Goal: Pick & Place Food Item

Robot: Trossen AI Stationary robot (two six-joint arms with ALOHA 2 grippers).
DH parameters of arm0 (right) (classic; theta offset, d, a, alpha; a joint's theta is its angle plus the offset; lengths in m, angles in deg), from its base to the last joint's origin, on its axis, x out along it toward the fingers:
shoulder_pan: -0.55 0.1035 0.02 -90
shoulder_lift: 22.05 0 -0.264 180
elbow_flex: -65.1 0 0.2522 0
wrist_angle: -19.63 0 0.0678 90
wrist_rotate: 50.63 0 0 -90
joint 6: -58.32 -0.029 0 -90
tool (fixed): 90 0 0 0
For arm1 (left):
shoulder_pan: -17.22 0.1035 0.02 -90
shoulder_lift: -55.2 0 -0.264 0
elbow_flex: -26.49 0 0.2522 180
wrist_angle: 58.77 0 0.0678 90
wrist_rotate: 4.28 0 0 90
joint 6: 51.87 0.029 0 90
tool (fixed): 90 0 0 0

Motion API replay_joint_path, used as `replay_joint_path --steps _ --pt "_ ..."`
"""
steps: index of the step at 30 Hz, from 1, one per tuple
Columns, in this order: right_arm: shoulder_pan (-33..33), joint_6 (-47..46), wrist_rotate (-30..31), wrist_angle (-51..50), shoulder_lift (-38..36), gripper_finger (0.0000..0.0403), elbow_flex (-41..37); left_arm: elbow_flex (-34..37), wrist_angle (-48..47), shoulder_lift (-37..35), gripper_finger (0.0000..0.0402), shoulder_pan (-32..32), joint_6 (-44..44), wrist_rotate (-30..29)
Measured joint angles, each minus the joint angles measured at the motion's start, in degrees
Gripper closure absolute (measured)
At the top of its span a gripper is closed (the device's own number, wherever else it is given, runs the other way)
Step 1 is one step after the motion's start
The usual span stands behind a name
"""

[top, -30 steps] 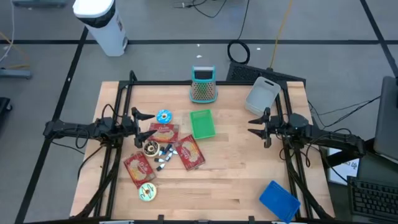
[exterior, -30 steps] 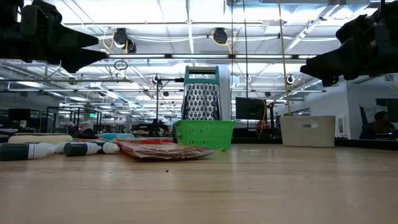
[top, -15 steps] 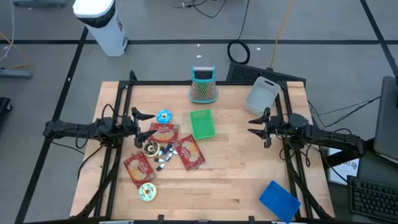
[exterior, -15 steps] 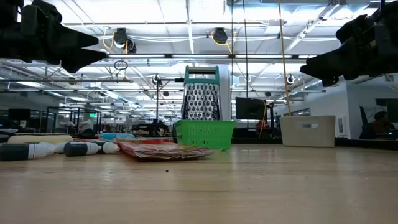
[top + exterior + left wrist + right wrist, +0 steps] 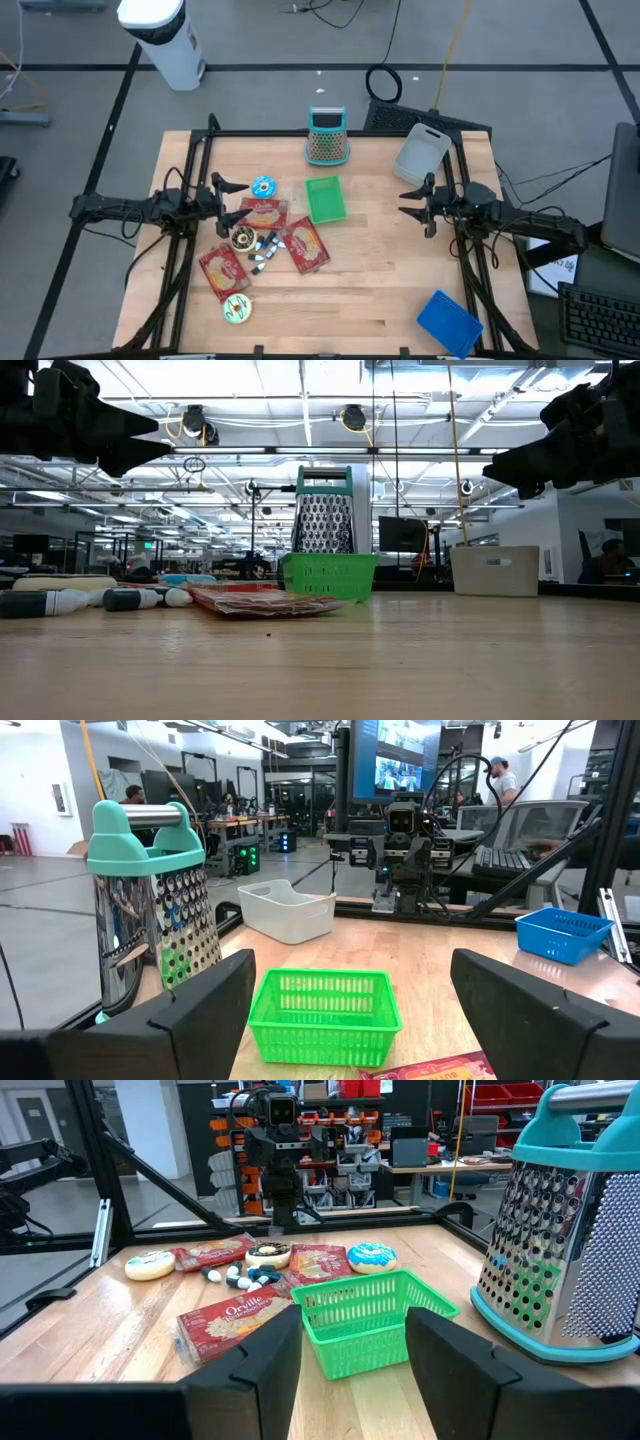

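The left tool (image 5: 236, 187) hangs above the left side of the light wooden desk (image 5: 380, 270) with its two dark fingers spread wide and nothing between them. Just ahead of it, toward the desk's middle, lie the food items: a round blue-iced doughnut (image 5: 263, 186), three flat red snack packets (image 5: 305, 245), a round chocolate-iced doughnut (image 5: 242, 238) and a few small white-and-dark capsules (image 5: 264, 247); a pale round pastry with green marks (image 5: 237, 309) lies farther off toward the front edge.

Beyond the doughnut, between the two tools, stands a small green plastic mesh basket (image 5: 325, 198). Behind it, at the far edge, a metal box grater with a teal handle (image 5: 326, 136) stands upright.

The right tool (image 5: 411, 203) hangs above the right side of the desk, facing the green basket, with its fingers partly apart and holding nothing. A white plastic bin (image 5: 421, 154) sits just beside it at the back right, and a blue plastic mesh basket (image 5: 448, 322) lies well apart from it at the front right corner.
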Motion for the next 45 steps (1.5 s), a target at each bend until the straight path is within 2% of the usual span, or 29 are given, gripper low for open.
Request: replay_joint_path --steps 43,45 --pt "0.0 0.0 0.0 0.0 0.0 0.0233 0.0 0.0 0.0 0.0 0.0064 0.0 0.0 0.0" --pt "0.0 0.0 0.0 0.0 0.0 0.0234 0.0 0.0 0.9 0.0 0.0064 0.0 1.3 -1.4"
